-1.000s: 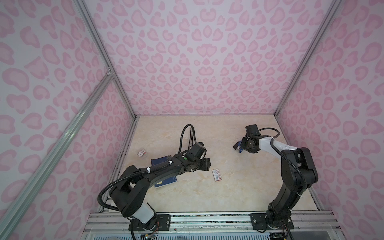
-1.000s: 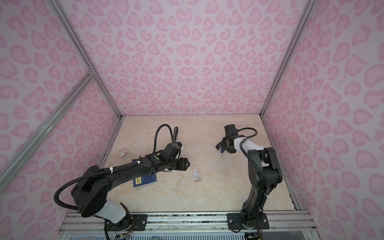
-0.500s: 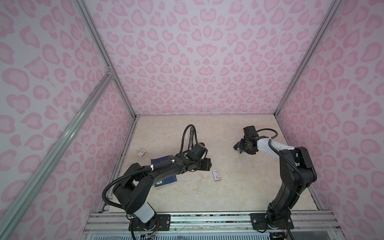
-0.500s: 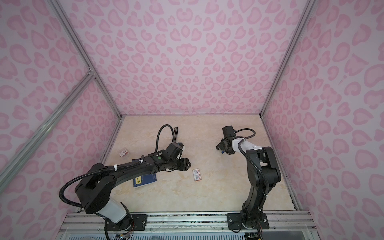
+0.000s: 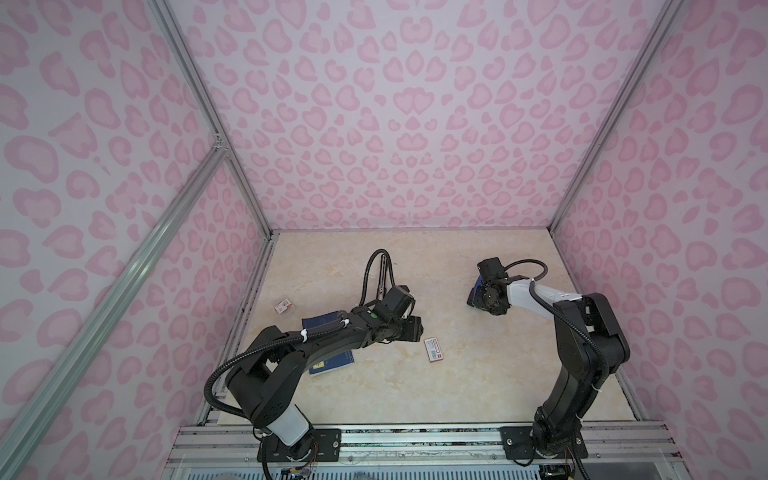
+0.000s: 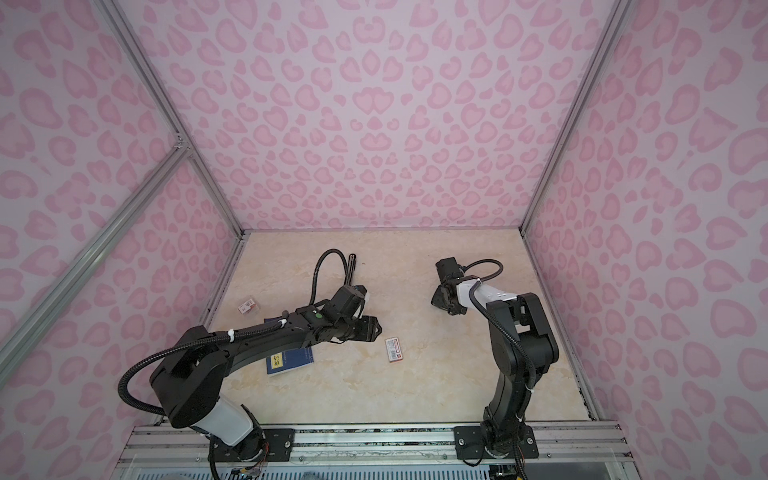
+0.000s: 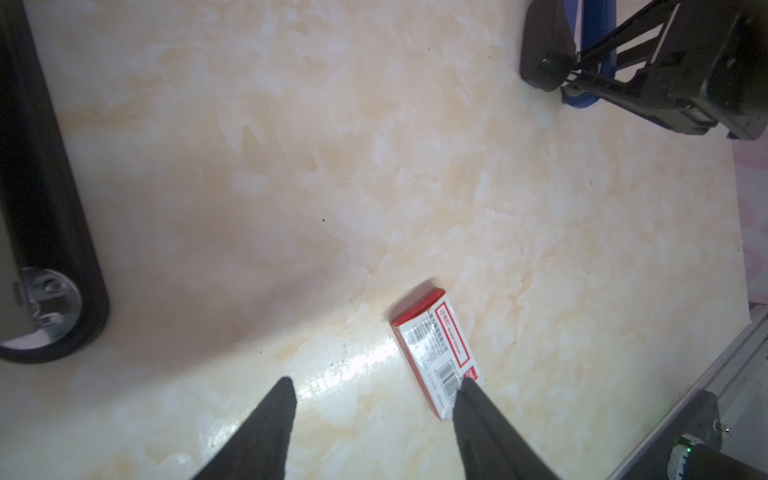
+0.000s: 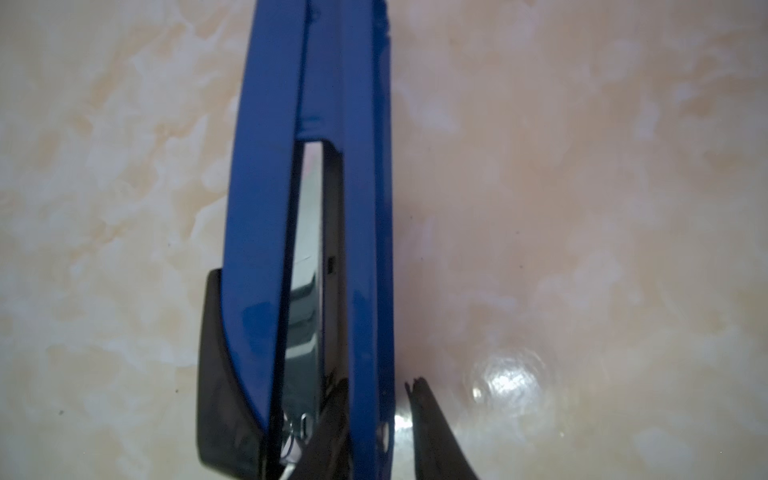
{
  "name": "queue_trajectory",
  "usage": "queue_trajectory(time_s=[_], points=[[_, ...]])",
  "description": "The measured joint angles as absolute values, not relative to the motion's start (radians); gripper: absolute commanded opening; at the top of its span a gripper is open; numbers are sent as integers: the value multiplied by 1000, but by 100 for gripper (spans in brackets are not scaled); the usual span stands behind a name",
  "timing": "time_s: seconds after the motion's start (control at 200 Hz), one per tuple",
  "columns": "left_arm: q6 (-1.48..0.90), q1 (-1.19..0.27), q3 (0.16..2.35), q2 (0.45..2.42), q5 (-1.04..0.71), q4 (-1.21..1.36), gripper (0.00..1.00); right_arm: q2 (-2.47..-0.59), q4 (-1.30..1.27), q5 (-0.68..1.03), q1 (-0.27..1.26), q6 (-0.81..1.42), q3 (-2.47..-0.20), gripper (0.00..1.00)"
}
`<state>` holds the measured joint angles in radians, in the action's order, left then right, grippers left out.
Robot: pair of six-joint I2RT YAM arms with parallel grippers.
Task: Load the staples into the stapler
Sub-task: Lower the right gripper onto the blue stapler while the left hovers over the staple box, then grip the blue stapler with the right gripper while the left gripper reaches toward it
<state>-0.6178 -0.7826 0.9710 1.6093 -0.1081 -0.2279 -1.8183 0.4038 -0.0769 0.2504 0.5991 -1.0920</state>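
the left end effector (image 7: 374, 388) hangs wide open and empty just beside the barcoded box (image 7: 438, 353), one fingertip over its end. well apart from that box, toward the back wall, the right end effector (image 8: 379, 384) has its fingers narrow around one arm of the blue stapler (image 8: 266, 166); whether they really press it i cannot tell. the staples i cannot make out.

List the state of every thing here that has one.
Blue stapler: halves parted, metal magazine showing.
Right gripper: part open around one blue half of the stapler.
Left gripper: open, empty.
Box: closed, lying flat.
Notebook: closed, lying flat.
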Motion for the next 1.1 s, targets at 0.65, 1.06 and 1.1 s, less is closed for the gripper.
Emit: queue_trajectory(time_s=[0.65, 1.06, 1.1], points=[[-636, -783, 955, 1596, -109, -212, 64, -1823, 435, -80, 253, 568, -1098, 10], [-654, -783, 953, 1564, -107, -212, 64, -1742, 460, -41, 269, 545, -1067, 0], [-654, -783, 953, 1552, -104, -212, 64, -1721, 455, -22, 270, 542, -1056, 0]])
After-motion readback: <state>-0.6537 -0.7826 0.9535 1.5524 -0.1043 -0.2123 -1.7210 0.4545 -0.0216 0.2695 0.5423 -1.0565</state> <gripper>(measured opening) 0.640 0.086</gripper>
